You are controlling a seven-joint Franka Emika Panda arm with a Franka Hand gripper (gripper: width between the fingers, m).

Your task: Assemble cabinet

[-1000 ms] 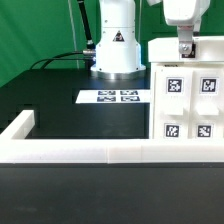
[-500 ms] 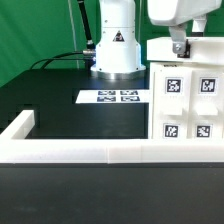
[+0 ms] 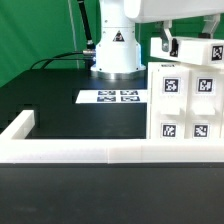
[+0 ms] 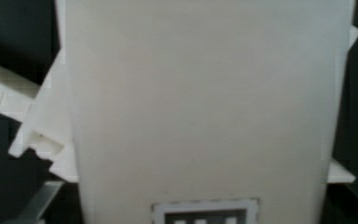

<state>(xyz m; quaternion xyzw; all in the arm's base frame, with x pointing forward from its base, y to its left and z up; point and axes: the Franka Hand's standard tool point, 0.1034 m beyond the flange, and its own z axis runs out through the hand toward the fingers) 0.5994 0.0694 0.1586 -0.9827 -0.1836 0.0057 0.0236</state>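
We see the cabinet (image 3: 186, 108) at the exterior view's right side of the black counter (image 3: 70, 110). It stands just behind the low white rim (image 3: 80, 151) that runs across the counter. The picture's right border cuts it off, so its far side and the counter's corner there are out of sight. Four small square tags show on its facing side. The rim hides its foot, so we cannot say whether it rests flat.

Above the body, a top panel (image 3: 200, 52) sits tilted, carrying one tag at the end towards the exterior view's right. We cannot tell whether this panel touches the body or hangs clear of it.

The claw (image 3: 167, 45) is over the middle of that panel. Its dark fingertips show against the white surfaces around them, and it is pinching the panel. The arm above it is cropped by the picture's top border.

In the wrist view, a blurred white slab (image 4: 194, 100) fills nearly the whole frame, with part of a tag (image 4: 208, 212) at its cropped end. It is the top panel, and the fingers show on both sides of it.

The marker board (image 3: 108, 97) lies flat mid-counter, apart from the cabinet. The robot's base (image 3: 115, 48) stands at the far edge.
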